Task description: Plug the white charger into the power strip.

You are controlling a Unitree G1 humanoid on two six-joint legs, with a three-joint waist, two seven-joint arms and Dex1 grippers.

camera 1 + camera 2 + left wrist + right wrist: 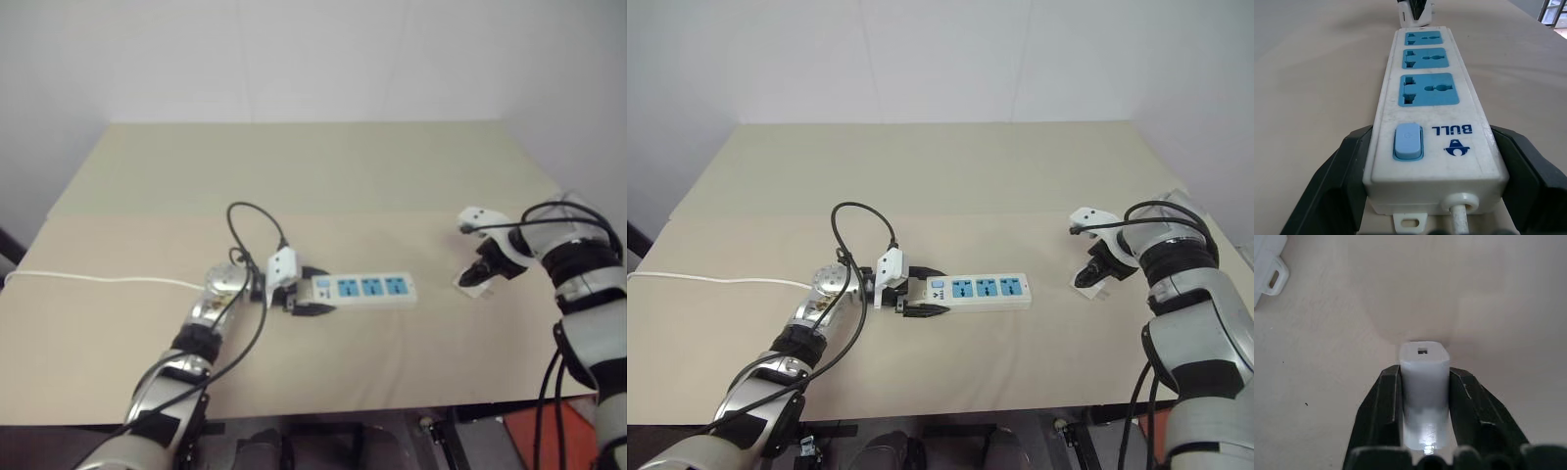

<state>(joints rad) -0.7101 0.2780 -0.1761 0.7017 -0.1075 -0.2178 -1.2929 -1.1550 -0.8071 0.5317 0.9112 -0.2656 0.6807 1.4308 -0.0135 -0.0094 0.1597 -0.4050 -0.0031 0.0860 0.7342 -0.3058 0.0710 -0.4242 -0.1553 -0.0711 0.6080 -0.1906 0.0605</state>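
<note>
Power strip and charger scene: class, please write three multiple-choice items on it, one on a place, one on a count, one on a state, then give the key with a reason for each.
1. Where does the long white plastic power strip lie on the beige table?
A. Near the middle
B. At the far edge
C. Under the table

2. How many blue socket faces has it?
A. Two
B. Three
C. Five

3. What does the right gripper hold?
A. Nothing
B. The strip's cord
C. The small white rectangular plastic charger

Key: 1 A, it rests mid-table, its switch end clamped in the left gripper. 2 B, three blue faces show in a row. 3 C, the black fingers press both sides of the charger.
</note>
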